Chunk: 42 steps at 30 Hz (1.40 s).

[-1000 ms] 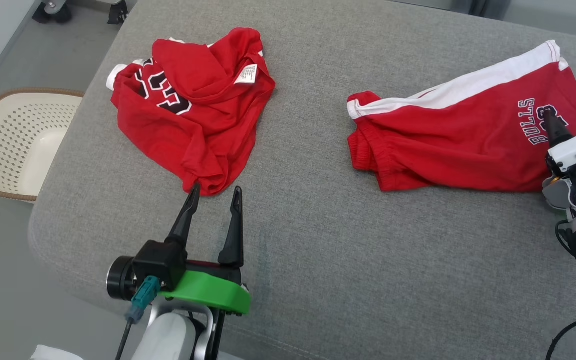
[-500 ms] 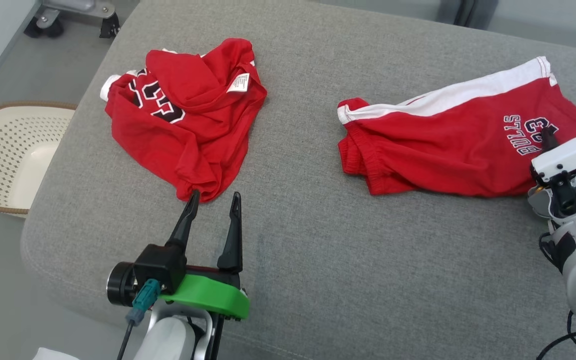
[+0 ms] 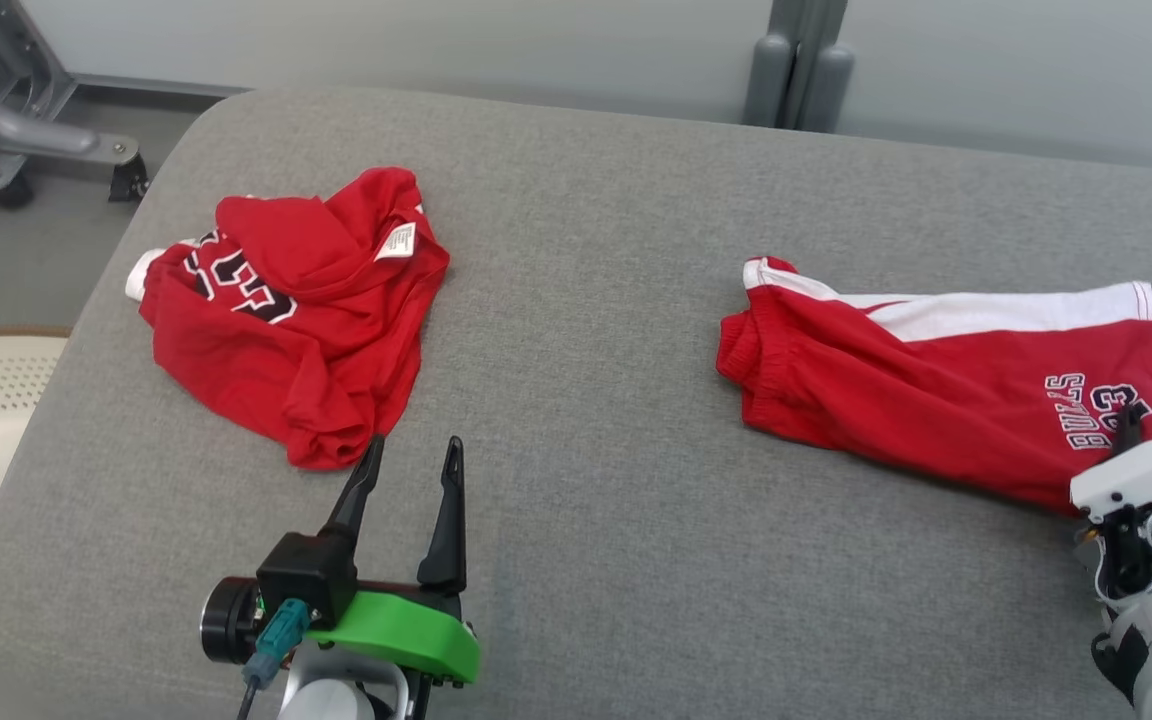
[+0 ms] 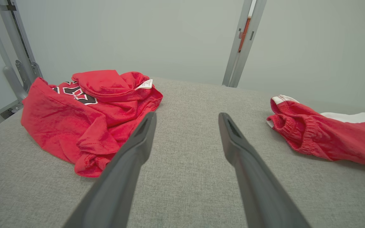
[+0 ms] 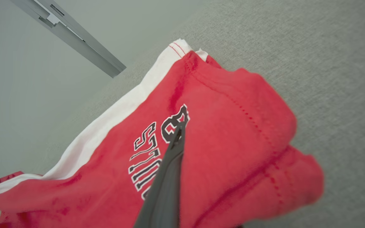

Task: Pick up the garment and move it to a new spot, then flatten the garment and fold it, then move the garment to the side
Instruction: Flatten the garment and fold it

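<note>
two shut fingers of the right gripper [image 5: 178, 131] pinch the soft, light shorts [image 3: 936, 400] at the printed number, cloth lying limp beyond the tips, probably easier held by a hem, while the left gripper [image 3: 414, 445] gapes empty, a shirt [image 3: 286, 340] just past its tips.

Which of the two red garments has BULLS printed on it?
The shorts on the right, with the white side stripe; the crumpled jersey on the left shows big black numerals instead.
</note>
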Available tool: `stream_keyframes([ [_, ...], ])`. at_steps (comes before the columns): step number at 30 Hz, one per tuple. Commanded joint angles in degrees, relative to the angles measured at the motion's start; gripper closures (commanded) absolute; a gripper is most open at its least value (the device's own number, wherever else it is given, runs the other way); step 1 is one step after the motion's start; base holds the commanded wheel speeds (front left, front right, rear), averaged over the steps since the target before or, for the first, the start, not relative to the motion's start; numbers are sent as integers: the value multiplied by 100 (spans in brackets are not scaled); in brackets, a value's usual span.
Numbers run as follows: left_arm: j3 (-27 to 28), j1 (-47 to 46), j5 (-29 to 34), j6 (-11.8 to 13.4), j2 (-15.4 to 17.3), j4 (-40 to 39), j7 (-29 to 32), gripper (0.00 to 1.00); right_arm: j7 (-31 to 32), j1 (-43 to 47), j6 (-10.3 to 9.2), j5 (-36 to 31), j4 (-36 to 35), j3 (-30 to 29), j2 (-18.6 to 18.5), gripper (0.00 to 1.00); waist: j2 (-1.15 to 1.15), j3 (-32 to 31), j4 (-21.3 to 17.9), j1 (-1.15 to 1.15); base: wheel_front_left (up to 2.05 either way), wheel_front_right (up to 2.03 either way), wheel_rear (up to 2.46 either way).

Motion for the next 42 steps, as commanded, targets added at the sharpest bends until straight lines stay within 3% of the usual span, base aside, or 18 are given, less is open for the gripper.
stream_keyframes([
  [1, 40, 88, 41, -10, 20, 13, -3, 0, -44, 175, 0, 42, -34, -42, 10, 100, 0, -342, -359, 0, 0, 0, 0],
  [12, 127, 297, 51, 13, 20, -66, -3, 0, -126, 411, 0, 73, 87, -479, 67, 100, 0, -529, -555, 0, 0, 0, 0],
  [21, 175, 269, 55, 30, 20, -79, -3, 0, -115, 171, 1, -130, -297, -290, 276, 100, 0, -575, -450, 0, 0, 0, 0],
  [33, 298, 459, 113, -38, 20, -53, -3, 0, 64, 644, 1, 194, -1763, 957, 759, 100, 0, -824, -231, 0, 0, 0, 0],
  [42, 276, 440, 107, -51, 20, 8, -3, 0, 217, 810, 1, 432, -1944, 1754, 674, 100, 0, -835, -3, 0, 0, 0, 0],
])
